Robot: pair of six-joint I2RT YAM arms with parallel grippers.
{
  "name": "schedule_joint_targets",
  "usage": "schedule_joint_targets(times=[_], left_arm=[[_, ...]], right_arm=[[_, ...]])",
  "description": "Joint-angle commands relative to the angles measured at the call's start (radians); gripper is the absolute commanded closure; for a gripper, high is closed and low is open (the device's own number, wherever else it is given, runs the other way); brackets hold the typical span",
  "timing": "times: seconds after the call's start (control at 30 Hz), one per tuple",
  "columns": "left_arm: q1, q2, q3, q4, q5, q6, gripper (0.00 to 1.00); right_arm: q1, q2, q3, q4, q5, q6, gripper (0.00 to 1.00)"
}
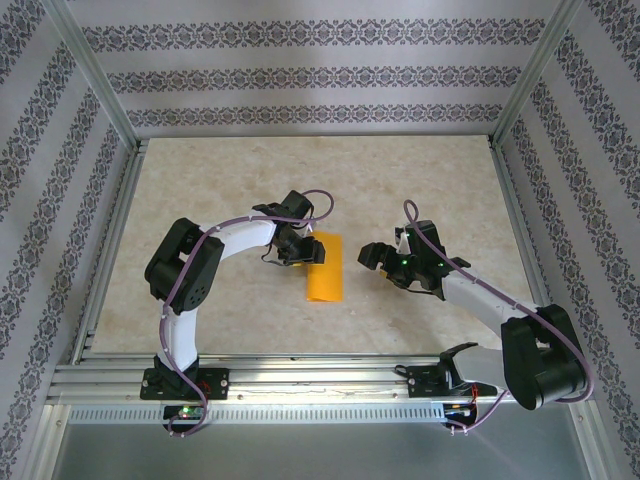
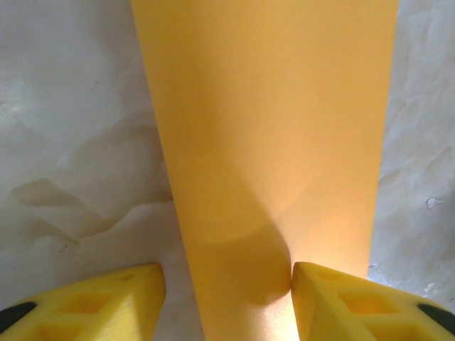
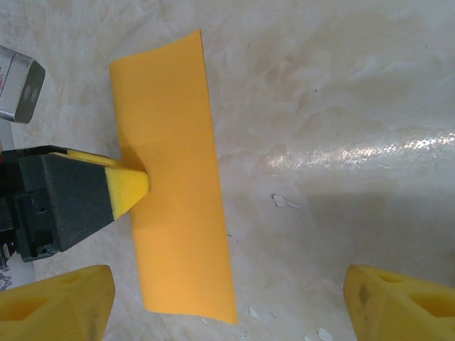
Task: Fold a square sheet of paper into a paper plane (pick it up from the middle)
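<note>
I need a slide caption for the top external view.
Left hand at the middle of the paper's left long edge; right hand open to its right, apart from it.

table (image 1: 220, 190) — beige, marbled | walls (image 1: 300, 80) — floral-striped | metal frame rail (image 1: 320, 380)

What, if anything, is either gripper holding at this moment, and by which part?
Nothing appears gripped. The left gripper is open astride the orange paper, one fingertip touching its long edge; the right gripper is open, apart from it.
</note>
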Motion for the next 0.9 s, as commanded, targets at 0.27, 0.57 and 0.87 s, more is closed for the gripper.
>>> schedule_joint_targets(times=[0.27,0.57,0.87], left_arm=[[-0.013,0.085,-0.019,-0.005,-0.003,-0.021,0.48],[-0.013,0.085,-0.023,-0.009,-0.025,-0.048,0.47],[-0.013,0.092,-0.026,-0.013,-0.015,-0.014,0.47]], right_arm=[[0.006,0.010,0.010,-0.006,-0.009,-0.002,0.16],[0.006,0.016,0.012,-0.006,-0.010,-0.006,0.16],[0.005,0.025,0.013,0.014,-0.045,-0.017,0.20]])
